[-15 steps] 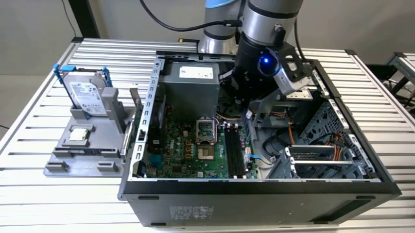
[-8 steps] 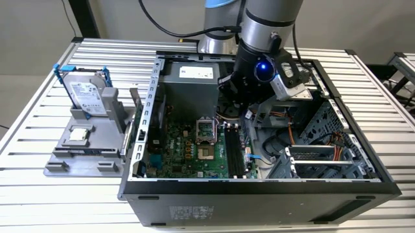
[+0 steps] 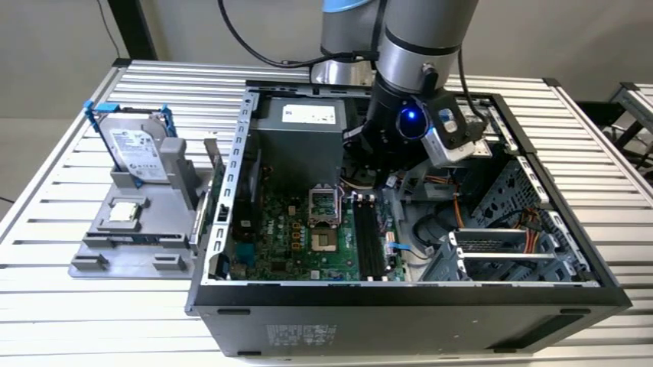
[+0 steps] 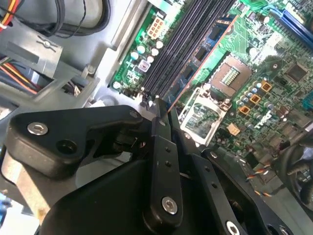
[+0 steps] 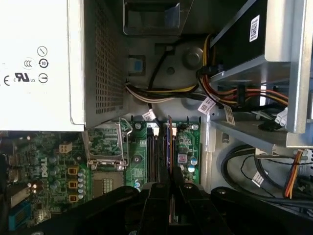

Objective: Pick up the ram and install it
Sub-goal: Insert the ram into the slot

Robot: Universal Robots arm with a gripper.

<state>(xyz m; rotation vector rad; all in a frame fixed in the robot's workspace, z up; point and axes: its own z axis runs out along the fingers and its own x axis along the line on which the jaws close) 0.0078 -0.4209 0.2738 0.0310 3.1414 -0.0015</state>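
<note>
Black gripper (image 4: 159,110) jaws are pinching the ram (image 5: 169,142) by its upper edge, holding it edge-on over the motherboard slots (image 5: 157,152). It is probably handling as light, stiff and fragile, so edge grips suit it.

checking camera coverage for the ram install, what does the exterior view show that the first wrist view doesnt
Exterior view: the hard drive in its blue frame and a small square chip on the grey holder beside the case, all on the slatted table.
First wrist view: the ram, edge-on, gripped by the end effector above the black memory slots.
Both: the green motherboard, its CPU socket and the silver power supply.
</note>
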